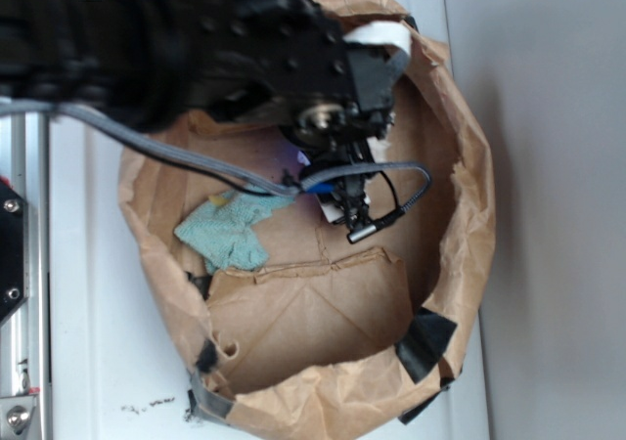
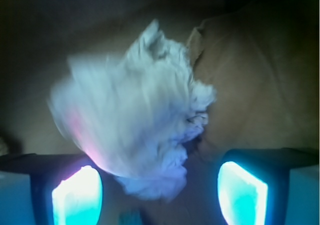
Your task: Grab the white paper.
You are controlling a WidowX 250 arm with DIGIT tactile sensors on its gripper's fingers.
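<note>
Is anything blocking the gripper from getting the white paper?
Nothing visible. In the wrist view the white paper sits right ahead of the open gripper, partly between its fingers, with only the brown bag behind it.

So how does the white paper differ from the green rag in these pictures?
The white paper is off-white and crumpled into a lumpy ball; the green rag is teal and lies spread and rumpled. The paper sits right before the open gripper, between its lit fingers; the rag lies apart from the arm. Both lie inside the brown bag.
</note>
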